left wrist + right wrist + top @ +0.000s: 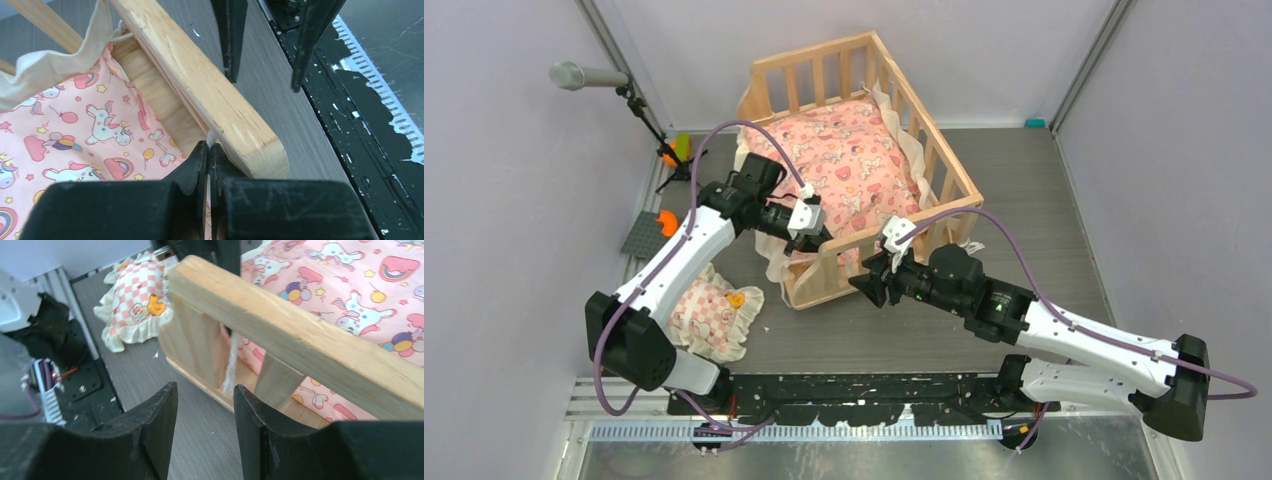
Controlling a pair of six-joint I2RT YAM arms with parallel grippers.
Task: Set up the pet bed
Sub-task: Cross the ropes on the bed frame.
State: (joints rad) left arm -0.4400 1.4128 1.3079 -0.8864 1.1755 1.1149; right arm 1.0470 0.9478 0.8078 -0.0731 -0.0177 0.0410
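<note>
The pet bed [814, 55] stands at the table's middle back, a pale wooden slatted frame, with a pink printed cushion [854, 160] inside it. My left gripper [819, 240] reaches over the near-left corner of the frame. In the left wrist view it [209, 147] is shut on the end of a thin white tie strap, just inside the front rail [200, 85]. My right gripper [861, 285] hovers outside the front rail [300, 335], open [205, 390], with nothing between its fingers. The strap shows between the slats just ahead of it.
A small frilled checkered pillow [714, 315] lies on the table left of the bed, beside the left arm. A microphone stand [589, 76], orange and green toys [674, 150] and a grey plate [644, 235] sit along the left wall. The black base rail [854, 385] runs along the near edge.
</note>
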